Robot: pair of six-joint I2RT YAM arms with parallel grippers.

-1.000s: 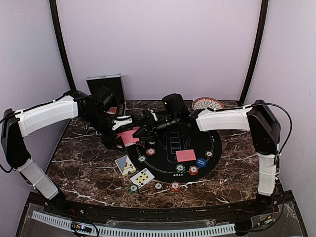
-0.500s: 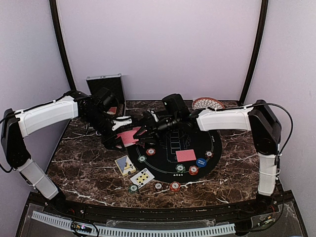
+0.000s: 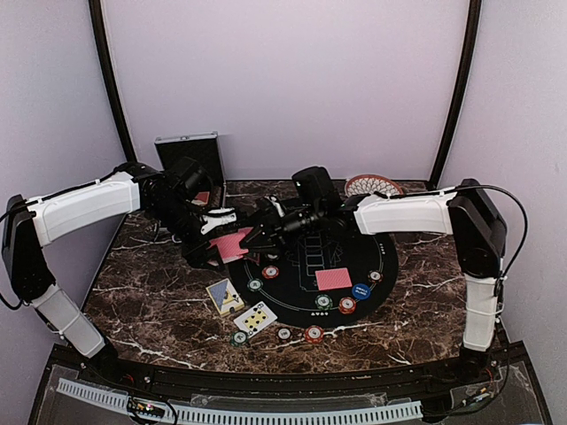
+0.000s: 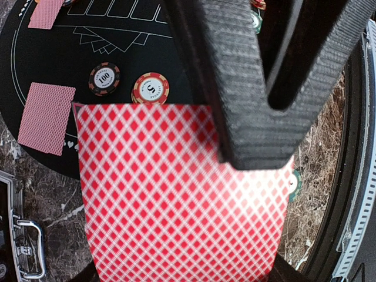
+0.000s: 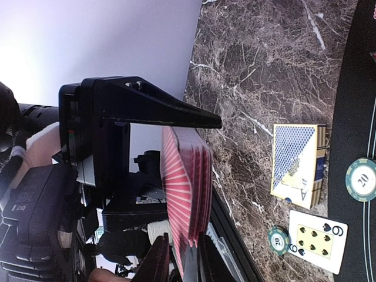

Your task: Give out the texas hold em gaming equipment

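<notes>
Barely any change from a second ago: the right arm's elbow nudged toward 3 o'clock, both grippers in the same spot. The left gripper [image 3: 215,241] is clamped on a stack of red-backed playing cards [image 4: 176,194], held over the 10 o'clock edge of the round black felt mat [image 3: 385,257]. The right gripper [image 5: 182,261] has its fingers either side of the stack's edge; pinching or not, cannot tell. The brown marble tabletop [image 3: 151,301] shows bare at 3 and 9 o'clock of the mat. The silver metal case [image 3: 188,142], black-lined, stands lid up at 11 o'clock, its inside mostly hidden by the left arm. The round woven patterned dish [image 3: 372,184] is at 1 o'clock, contents unreadable.
</notes>
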